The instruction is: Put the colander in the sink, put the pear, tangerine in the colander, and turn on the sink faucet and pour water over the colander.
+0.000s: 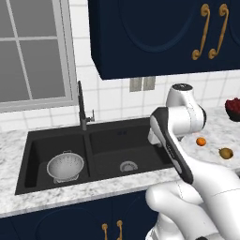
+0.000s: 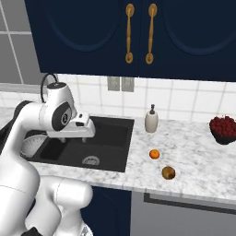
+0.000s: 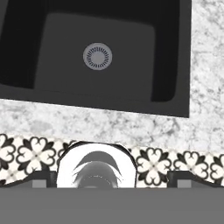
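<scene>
— Over the right basin of the sink, that's where the gripper hangs, looking straight down at the drain. What has it got?

— Nothing. Its two fingertips stand as wide apart as they go, and between them there is only the counter edge, the patterned floor below and the robot's own white base.

— And the colander?

— Already sitting upright in the left basin, near its drain, with no fruit in it. So the first step looks done, and the fruit step is the one in hand.

— Where's the fruit?

— Both pieces lie on the marble counter to the right of the sink. The tangerine is nearer the sink; the pear sits just beyond it toward the counter's front edge, apart from it. A soap dispenser stands behind them by the wall.

— So the next move?

— Likely a swing rightward, off the basin and over the counter, then a descent with the jaws kept wide around one fruit. Round fruit may roll if nudged, so a centred approach matters. The sink faucet stands untouched, no water running.
</scene>
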